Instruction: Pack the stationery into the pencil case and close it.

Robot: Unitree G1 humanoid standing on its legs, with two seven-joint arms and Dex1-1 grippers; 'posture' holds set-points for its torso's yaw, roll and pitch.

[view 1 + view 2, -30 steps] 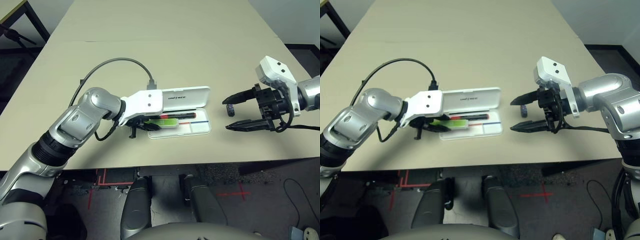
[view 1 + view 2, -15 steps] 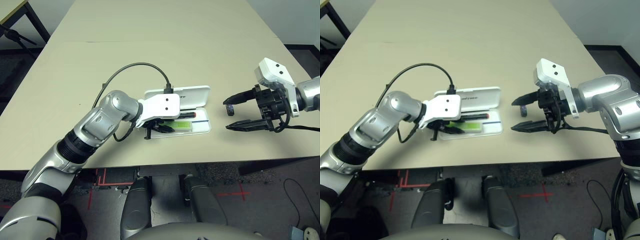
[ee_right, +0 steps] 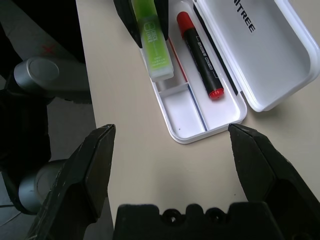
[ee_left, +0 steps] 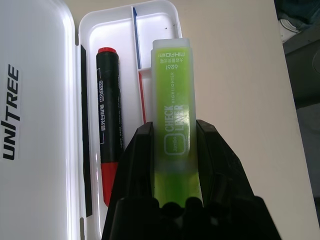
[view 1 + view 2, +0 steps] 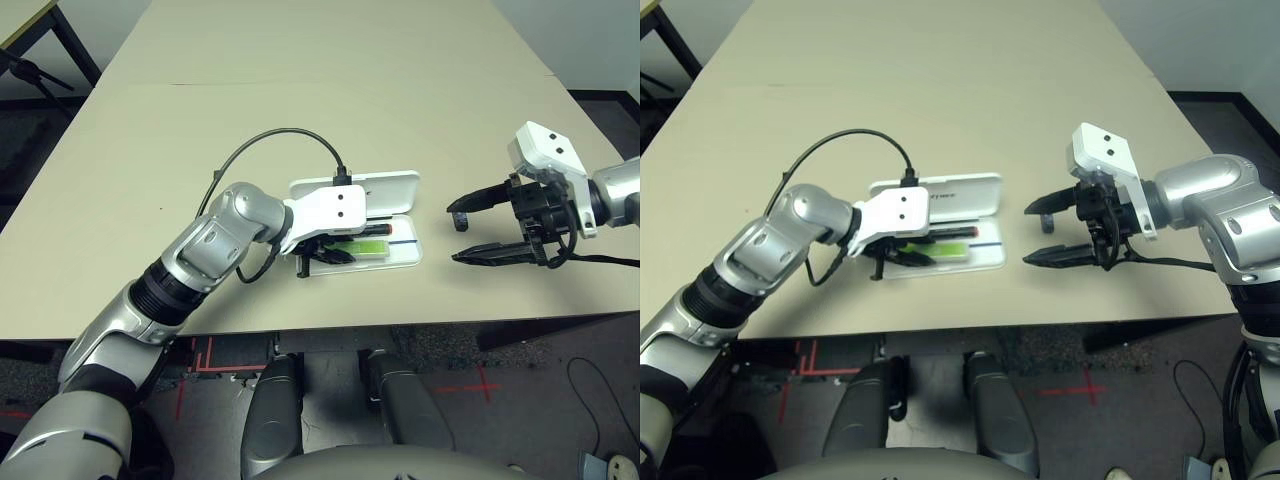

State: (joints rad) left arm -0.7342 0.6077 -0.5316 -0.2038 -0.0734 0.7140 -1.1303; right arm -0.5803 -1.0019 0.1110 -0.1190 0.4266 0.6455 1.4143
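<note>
The white pencil case [image 5: 393,256] lies open, its UNITREE lid [image 5: 385,190] folded back flat. A black marker [image 4: 109,145] with a red cap lies in the tray along the hinge side. My left gripper [image 4: 175,127] is shut on a lime-green bar [image 4: 172,85], held lengthwise over the tray's front rim; I cannot tell if it touches. To the right of the case my right gripper [image 5: 455,233] stands wide open and empty, facing the case's end. A tiny dark block [image 5: 459,222] seems to sit by its far fingertip, half hidden.
The beige table [image 5: 300,80] stretches far behind the case. Its front edge runs close below the case and both grippers. A black cable [image 5: 270,135] loops up from my left wrist. Dark floor lies beyond the table sides.
My left arm has carried the green bar rightward along the case, from its left end to over the tray's middle. The right gripper has stayed open and nearly still.
</note>
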